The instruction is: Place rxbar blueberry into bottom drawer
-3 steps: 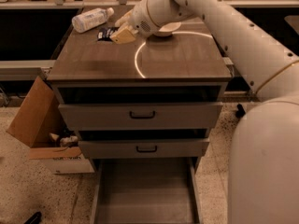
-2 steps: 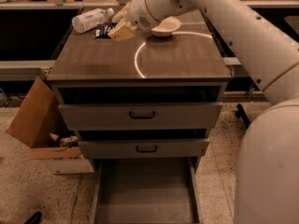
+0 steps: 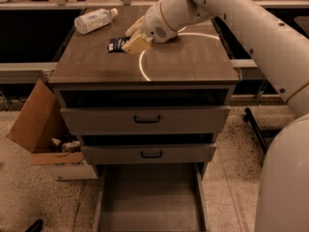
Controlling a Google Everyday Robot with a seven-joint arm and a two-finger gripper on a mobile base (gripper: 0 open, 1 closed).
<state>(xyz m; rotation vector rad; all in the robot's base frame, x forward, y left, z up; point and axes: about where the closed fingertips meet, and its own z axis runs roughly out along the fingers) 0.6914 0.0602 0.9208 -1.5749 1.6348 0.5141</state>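
The rxbar blueberry, a small dark navy bar with pale lettering, is held in my gripper above the cabinet top, left of centre. My gripper is right at the bar's right end, holding it, with the white arm reaching in from the upper right. The bottom drawer is pulled out at the foot of the cabinet, a wide grey-brown tray with a bare floor, directly below and in front of the gripper.
A clear plastic bottle lies at the back left of the cabinet top. The two upper drawers with black handles stand slightly ajar. An open cardboard box sits on the floor to the left. My white base fills the right.
The gripper has moved toward the front of the cabinet top, and the dark bar shows a little nearer the front with it. The arm now hides the bowl behind it.
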